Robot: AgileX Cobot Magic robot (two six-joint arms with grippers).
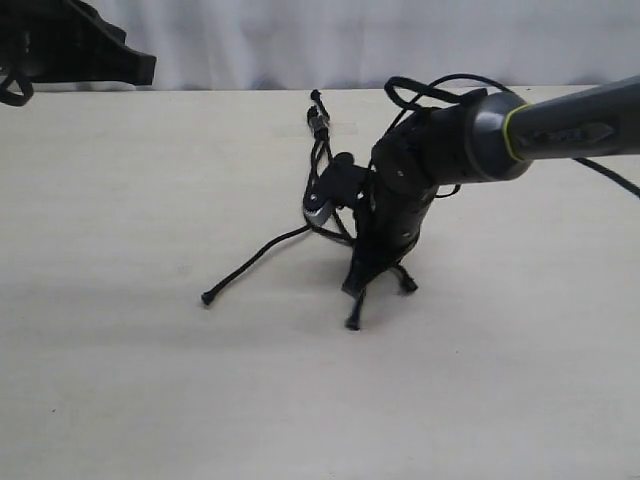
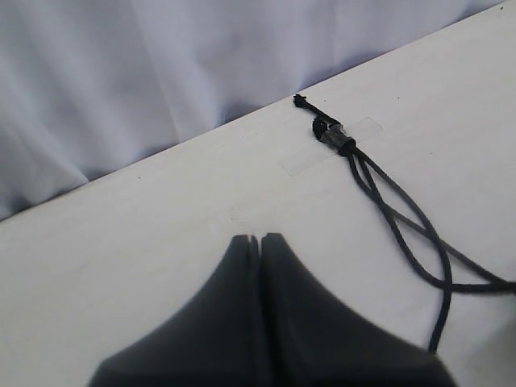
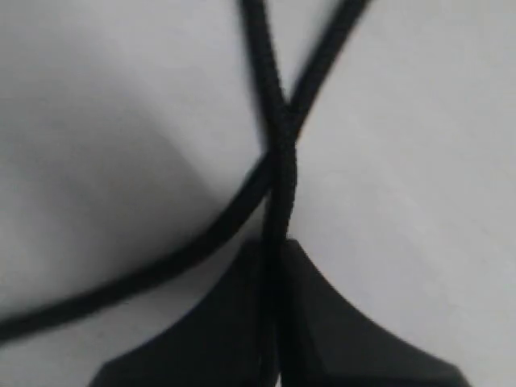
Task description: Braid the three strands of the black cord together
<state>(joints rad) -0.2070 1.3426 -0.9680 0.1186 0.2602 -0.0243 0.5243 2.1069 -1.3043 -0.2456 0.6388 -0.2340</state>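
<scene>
The black cord's knotted head (image 1: 318, 120) lies near the table's far edge, held under clear tape (image 2: 339, 135). Three strands fan toward the front. One runs left to a tip (image 1: 207, 298), one ends at a tip (image 1: 352, 323), and one at a tip (image 1: 409, 285). My right gripper (image 1: 358, 285) points down at the table among them. In the right wrist view it (image 3: 276, 246) is shut on a strand (image 3: 282, 169) that crosses another just beyond the jaws. My left gripper (image 2: 262, 239) is shut on nothing, well short of the cord's head (image 2: 325, 127).
A pale wooden table (image 1: 150, 380) holds the cord, with a white curtain (image 1: 350, 40) behind it. The dark left arm (image 1: 80, 45) sits at the far left corner. Glossy robot cables (image 1: 430, 92) loop over the right arm's wrist.
</scene>
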